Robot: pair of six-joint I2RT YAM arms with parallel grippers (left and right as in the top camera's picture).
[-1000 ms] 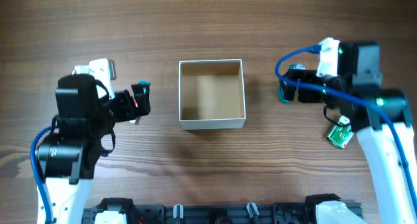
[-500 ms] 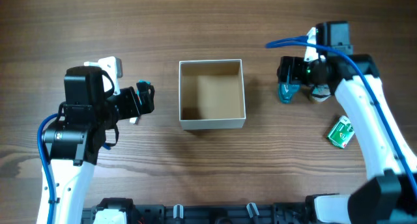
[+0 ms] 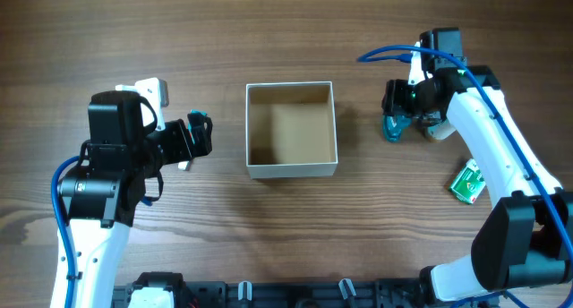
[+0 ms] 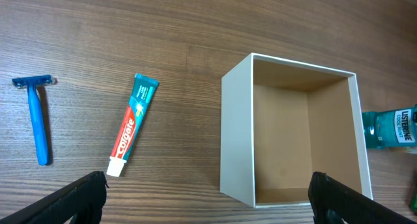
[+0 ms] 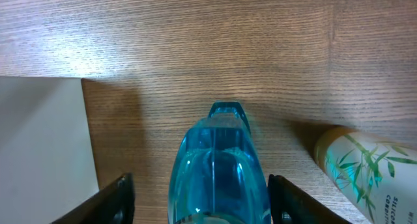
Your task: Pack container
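Apparently empty container [image 3: 291, 130], table centre.

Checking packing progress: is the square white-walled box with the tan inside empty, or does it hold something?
Empty. Overhead and left wrist views show only bare tan floor inside the square white-walled box; nothing lies in it.

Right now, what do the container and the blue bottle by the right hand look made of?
Container: likely cardboard, matte; white outside, tan inside, thin flat walls. Blue bottle: apparently clear tinted plastic, glossy; light shines through it.
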